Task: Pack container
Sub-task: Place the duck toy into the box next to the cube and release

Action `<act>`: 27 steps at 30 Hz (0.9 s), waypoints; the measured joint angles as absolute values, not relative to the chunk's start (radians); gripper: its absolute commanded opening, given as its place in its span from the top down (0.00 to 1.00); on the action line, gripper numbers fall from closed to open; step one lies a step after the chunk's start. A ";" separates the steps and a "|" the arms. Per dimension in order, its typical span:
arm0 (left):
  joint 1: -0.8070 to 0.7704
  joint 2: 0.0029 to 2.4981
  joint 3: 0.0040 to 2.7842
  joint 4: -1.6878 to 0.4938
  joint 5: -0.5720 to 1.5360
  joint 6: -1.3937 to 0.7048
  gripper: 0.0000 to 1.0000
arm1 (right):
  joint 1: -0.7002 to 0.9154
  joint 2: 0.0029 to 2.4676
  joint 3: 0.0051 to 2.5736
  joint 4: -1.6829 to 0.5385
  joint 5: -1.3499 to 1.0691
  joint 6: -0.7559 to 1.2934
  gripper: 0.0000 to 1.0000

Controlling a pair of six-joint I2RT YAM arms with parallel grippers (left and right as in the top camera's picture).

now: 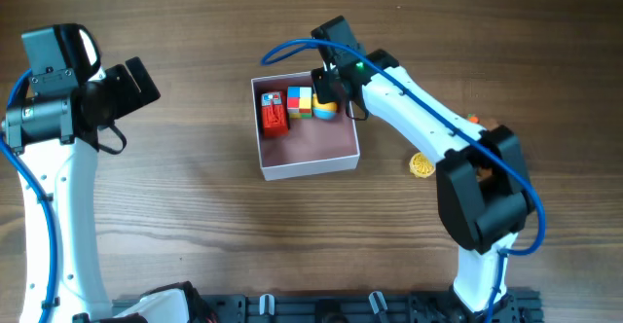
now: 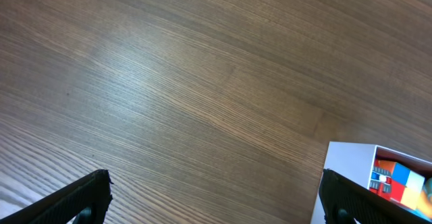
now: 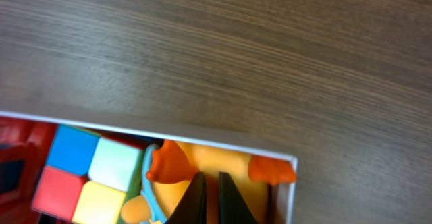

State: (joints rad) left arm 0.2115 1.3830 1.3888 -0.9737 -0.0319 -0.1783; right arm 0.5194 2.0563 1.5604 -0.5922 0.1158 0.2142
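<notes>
White-walled square container (image 1: 311, 146) on grained wooden table (image 1: 195, 216).

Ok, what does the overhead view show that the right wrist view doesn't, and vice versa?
Only overhead: the left gripper, the whole container, and a yellow disc on the table outside it. Only right wrist: the yellow toy with its orange parts up close, the right gripper over it, its fingers close together. Both: the coloured cube and a container wall.

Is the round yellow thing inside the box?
No, the round yellow thing lies on the table, outside the container.
</notes>
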 measured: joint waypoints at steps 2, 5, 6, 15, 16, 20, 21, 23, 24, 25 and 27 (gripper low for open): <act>0.212 1.383 1.389 -0.974 -0.032 -0.178 0.00 | 0.508 2.087 1.561 -0.578 0.111 0.215 0.95; 0.212 1.383 1.389 -0.983 -0.032 -0.178 0.00 | 0.504 2.123 1.574 -0.559 0.100 0.214 0.95; 0.212 1.383 1.389 -0.985 -0.032 -0.178 0.00 | 0.503 2.127 1.574 -0.559 0.096 0.214 0.95; 0.212 1.383 1.389 -0.988 -0.032 -0.178 0.00 | 0.498 2.129 1.586 -0.622 0.043 0.204 0.81; 0.212 1.383 1.389 -0.988 -0.032 -0.178 0.00 | 0.498 2.126 1.586 -0.628 0.042 0.212 0.76; 0.212 1.383 1.389 -0.988 -0.032 -0.178 0.00 | 0.498 2.011 1.586 -0.664 0.057 0.223 0.57; 0.212 1.383 1.389 -0.988 -0.032 -0.178 0.00 | 0.498 1.957 1.585 -0.683 0.064 0.219 0.57; 0.212 1.383 1.389 -0.988 -0.032 -0.178 0.00 | 0.496 1.890 1.585 -0.712 0.073 0.215 0.57; 0.212 1.383 1.389 -0.988 -0.032 -0.178 0.00 | 0.495 1.877 1.585 -0.736 0.076 0.215 0.58; 0.212 1.383 1.389 -0.988 -0.032 -0.178 0.00 | 0.495 1.878 1.585 -0.754 0.076 0.215 0.57; 0.212 1.383 1.389 -0.988 -0.032 -0.178 0.00 | 0.494 1.878 1.579 -0.809 0.080 0.214 0.58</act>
State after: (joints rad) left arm 0.2115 1.3830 1.3888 -0.9882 -0.0319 -0.1783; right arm 0.4938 1.8778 1.5795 -0.8085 0.0795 0.2142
